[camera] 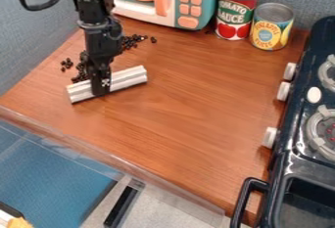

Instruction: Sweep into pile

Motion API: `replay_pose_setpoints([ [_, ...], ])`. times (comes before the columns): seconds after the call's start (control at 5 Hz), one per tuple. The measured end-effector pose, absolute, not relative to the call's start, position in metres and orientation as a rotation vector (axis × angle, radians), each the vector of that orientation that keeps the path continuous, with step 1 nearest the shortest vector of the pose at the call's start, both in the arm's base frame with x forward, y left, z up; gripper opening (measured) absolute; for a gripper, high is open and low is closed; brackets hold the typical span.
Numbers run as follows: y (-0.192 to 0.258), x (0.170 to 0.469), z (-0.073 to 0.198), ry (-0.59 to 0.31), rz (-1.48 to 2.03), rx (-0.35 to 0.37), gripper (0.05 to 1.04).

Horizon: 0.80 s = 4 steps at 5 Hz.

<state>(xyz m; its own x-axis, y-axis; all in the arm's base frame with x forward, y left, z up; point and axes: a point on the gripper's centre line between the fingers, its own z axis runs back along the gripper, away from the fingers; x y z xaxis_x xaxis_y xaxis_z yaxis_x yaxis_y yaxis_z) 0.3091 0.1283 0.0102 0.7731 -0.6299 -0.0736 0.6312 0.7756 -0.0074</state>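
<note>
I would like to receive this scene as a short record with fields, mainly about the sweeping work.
surface: brown wooden table
tool: at the table's left part, pointing down
held: white bar, lying slantwise on the table
to sweep: small dark bits, on the microwave side of the bar
pile: not made; bits spread in a loose band, a few apart
back edge: toy microwave, red can, yellow can
right side: toy stove
</note>
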Motion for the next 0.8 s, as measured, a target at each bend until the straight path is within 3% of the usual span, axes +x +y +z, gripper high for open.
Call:
replay_pose_setpoints([
  [0.8, 0.171, 0.346, 0.011, 0.069, -0.573, 0.063, 0.377],
])
